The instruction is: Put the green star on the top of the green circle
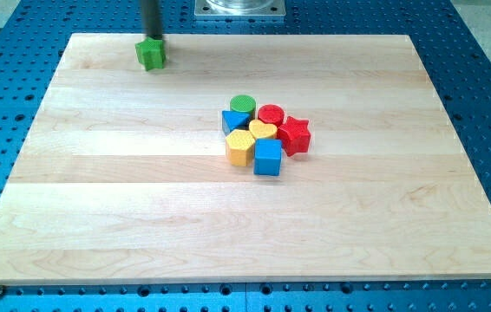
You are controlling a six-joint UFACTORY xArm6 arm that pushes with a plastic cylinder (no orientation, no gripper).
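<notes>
The green star (151,55) lies near the board's top left corner. My tip (152,38) is at the star's top edge, touching or almost touching it. The green circle (243,105) sits at the top of a tight cluster of blocks near the board's middle, well to the right of and below the star.
The cluster also holds a blue triangle (236,120), a red circle (271,114), a red star (295,134), a yellow heart (262,131), a yellow hexagon (240,148) and a blue cube (268,158). The wooden board (98,217) lies on a blue perforated table. A metal mount (239,8) is at the view's top.
</notes>
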